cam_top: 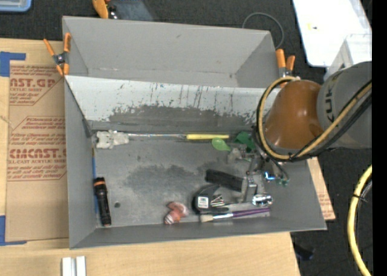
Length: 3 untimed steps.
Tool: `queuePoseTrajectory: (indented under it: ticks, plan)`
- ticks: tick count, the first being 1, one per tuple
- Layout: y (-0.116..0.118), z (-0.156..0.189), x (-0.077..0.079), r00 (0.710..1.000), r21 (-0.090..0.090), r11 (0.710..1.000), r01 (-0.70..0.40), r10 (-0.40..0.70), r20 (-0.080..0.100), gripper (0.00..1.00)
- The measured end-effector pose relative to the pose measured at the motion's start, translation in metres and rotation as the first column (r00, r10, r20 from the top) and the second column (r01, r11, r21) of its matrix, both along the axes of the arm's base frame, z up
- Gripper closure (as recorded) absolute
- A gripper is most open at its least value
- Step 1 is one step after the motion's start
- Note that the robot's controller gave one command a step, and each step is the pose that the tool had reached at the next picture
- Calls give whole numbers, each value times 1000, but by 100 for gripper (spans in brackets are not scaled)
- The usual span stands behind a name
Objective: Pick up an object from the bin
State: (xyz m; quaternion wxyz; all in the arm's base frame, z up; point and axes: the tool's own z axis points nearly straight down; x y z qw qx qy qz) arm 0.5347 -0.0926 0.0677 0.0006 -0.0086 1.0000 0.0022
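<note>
Black oblong piece [222,179] is lying near-right in the bin [151,175], just left of the gripper [254,189]. It is looking light, stiff and smooth, likely best pinched across its narrow width. I cannot tell whether the grip is released or clenched.

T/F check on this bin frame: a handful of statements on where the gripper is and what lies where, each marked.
1. The gripper is over the right part of the bin. True.
2. A black marker lies along the bin's left wall. True.
3. The pink thing sits in the far left corner. False: it lies by the near wall, about mid-width, just left of a round black thing.
4. The purple pen lies beside the marker. False: it lies along the near wall on the right, close below the gripper.
5. A black bar lies just left of the gripper. True.
</note>
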Motion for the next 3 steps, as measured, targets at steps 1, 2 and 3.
queuePoseTrajectory:
  ticks: [1, 2, 3]
  plan:
    - [17, 4, -18, 930, -3, 930, 368, -368, 12, 100]
    - [17, 4, -18, 930, -2, 930, 368, -368, 12, 100]
    - [19, 37, -22, 930, -4, 930, 367, -367, 0, 100]
